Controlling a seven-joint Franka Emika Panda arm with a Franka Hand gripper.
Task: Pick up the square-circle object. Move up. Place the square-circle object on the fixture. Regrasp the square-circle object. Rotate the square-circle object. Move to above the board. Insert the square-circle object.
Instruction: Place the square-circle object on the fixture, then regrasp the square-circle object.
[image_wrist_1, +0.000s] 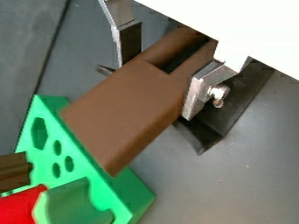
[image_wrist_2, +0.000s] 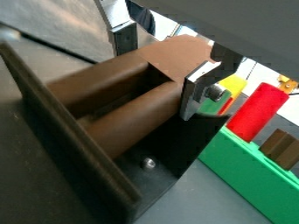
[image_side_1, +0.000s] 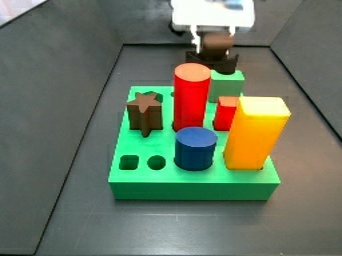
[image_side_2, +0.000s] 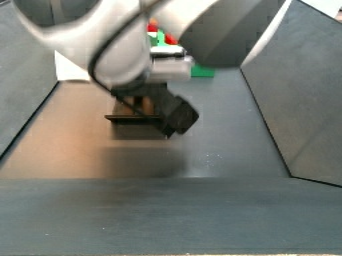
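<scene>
The square-circle object (image_wrist_1: 122, 114) is a long brown piece, solid at one end and split into two prongs at the other. It shows in both wrist views and lies in the dark L-shaped fixture (image_wrist_2: 70, 149). My gripper (image_wrist_1: 163, 68) is shut on it, with one silver finger (image_wrist_2: 197, 92) on each side. In a side view the gripper (image_side_2: 154, 95) holds the object (image_side_2: 171, 112) tilted over the fixture (image_side_2: 130, 121), behind the green board (image_side_1: 201, 185).
The green board (image_wrist_2: 251, 175) carries a red cylinder (image_side_1: 191, 95), a yellow block (image_side_1: 257, 130), a blue cylinder (image_side_1: 195, 148) and a brown star (image_side_1: 144, 110). Dark sloping walls enclose the floor on both sides.
</scene>
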